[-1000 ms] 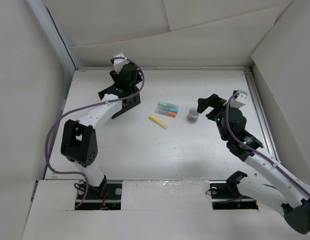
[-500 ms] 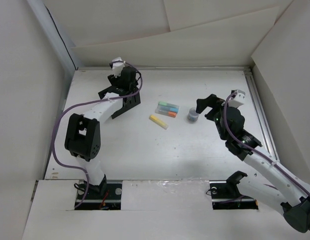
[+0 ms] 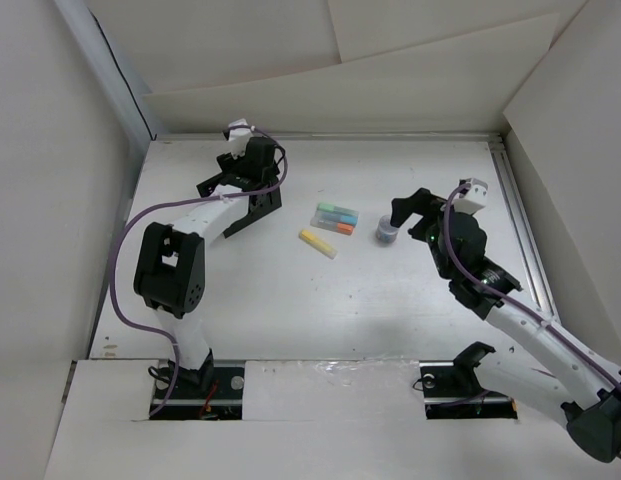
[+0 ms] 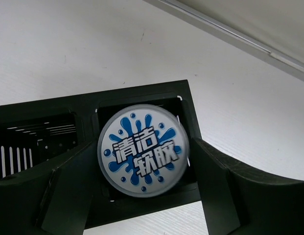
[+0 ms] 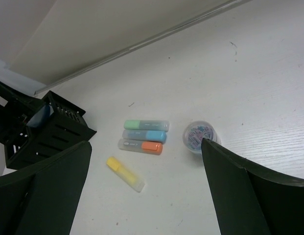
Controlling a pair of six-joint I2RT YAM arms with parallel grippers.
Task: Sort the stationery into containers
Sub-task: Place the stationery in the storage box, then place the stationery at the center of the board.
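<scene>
black organiser [image 4: 54, 105] sits under your left gripper [image 4: 142, 143] at the far left of the table [image 3: 290, 310]. the round blue-splash tin [image 4: 142, 149] hangs between the fingers right over one compartment. i cannot tell whether the pads are pinching the tin or standing just off its rim. centre it inside the compartment walls, lower it well in, then open fully and lift straight up so nothing drags the box. your right gripper [image 5: 145, 143] is spread wide and empty above the green bar [image 5: 146, 125], blue bar [image 5: 144, 135], orange bar [image 5: 140, 146], yellow bar [image 5: 125, 174] and clip tub [image 5: 199, 136], which lie mid-table, well apart from the organiser.
</scene>
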